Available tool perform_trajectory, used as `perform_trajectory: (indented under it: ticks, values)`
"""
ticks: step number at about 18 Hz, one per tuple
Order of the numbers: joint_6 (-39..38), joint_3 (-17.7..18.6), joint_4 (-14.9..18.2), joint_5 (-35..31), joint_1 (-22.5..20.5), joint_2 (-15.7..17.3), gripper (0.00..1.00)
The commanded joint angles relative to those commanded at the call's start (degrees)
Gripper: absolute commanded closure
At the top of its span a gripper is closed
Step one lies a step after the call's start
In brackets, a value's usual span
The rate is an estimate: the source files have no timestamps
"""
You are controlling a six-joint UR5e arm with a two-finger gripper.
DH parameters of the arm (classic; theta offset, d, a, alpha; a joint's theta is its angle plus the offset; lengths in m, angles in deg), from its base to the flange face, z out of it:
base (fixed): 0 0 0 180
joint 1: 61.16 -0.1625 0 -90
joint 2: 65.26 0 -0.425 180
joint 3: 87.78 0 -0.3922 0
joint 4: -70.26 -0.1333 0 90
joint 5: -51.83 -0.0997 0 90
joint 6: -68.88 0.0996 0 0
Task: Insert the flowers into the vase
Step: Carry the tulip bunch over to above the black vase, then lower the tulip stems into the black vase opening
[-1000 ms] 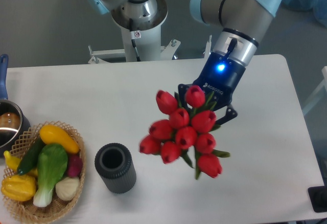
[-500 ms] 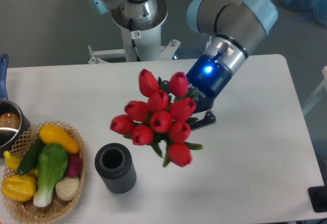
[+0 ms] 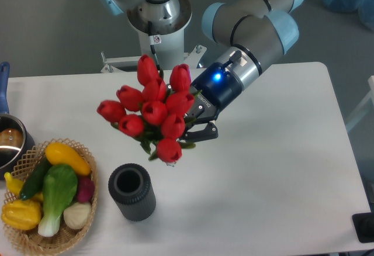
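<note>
The flowers (image 3: 151,110), a bunch of red tulip buds with green leaves, hang in the air over the table, held by my gripper (image 3: 196,128). The gripper is shut on their stems, which the buds hide. The vase (image 3: 131,191), dark grey, ribbed and upright with an open round mouth, stands on the table near the front. The bunch is above and slightly right of the vase, apart from it, with its lowest bud (image 3: 168,150) just up and right of the mouth.
A wicker basket (image 3: 35,241) with toy vegetables sits at the front left, close to the vase. A metal pot (image 3: 10,143) with a blue handle is at the left edge. The robot base (image 3: 158,16) stands behind the table.
The arm has carried the flowers left and up across the table, from right of the vase to nearly above it. The vase and basket have not moved.
</note>
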Motion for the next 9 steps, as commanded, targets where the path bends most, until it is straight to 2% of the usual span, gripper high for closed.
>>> perform_trajectory:
  ticks: [4, 9]
  values:
    - [2.29, 0.44, 0.09, 9.22, 0.17, -0.79, 0.94]
    - [2.56, 1.23, 0.18, 9.85, 0.61, -1.14, 0.95]
